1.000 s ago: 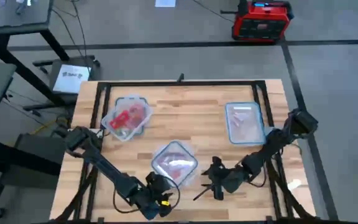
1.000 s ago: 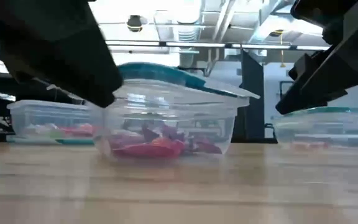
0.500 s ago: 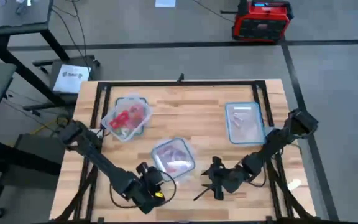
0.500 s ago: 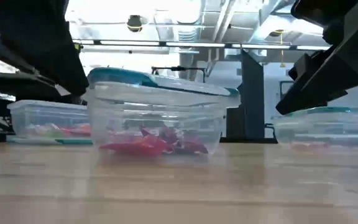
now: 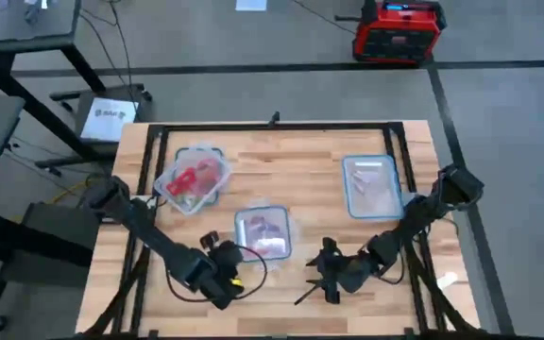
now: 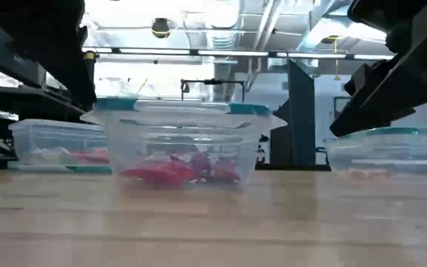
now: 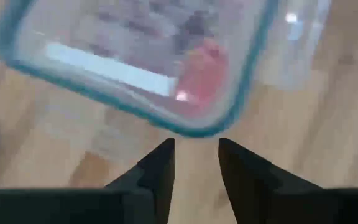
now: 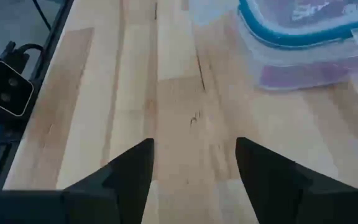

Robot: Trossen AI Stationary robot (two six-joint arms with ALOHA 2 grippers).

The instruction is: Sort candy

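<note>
Room, high view: grey floor is seen around a wooden table [image 5: 281,151]; a red and black box [image 5: 397,30] sits at the upper right of the frame.
Tubs, high view: three clear tubs are laid out, one at left centre [image 5: 194,178], one at centre [image 5: 263,232], one at right centre [image 5: 371,186].
Candy, high view: red pieces [image 5: 193,178] are seen in the left tub; pink and purple pieces are seen in the middle tub.
Left gripper, high view: it [image 5: 232,256] is placed at lower centre-left, just beside the middle tub's left edge.
Right gripper, high view: it [image 5: 327,256] is placed at lower centre-right, apart from the middle tub and from the right tub.
Low view: the middle tub [image 6: 182,142] is shown lidded at centre, with red and purple candy [image 6: 176,170] on its floor; dark arm parts fill the upper corners.
Left wrist view: the fingers [image 7: 160,171] are held slightly apart with nothing between them; the teal-rimmed tub [image 7: 160,59] with its candy lies just beyond the tips, in the upper frame.
Right wrist view: the fingers [image 8: 132,167] are spread wide over bare wood; a teal-rimmed tub [image 8: 303,37] is seen at upper right, well clear of them.
</note>
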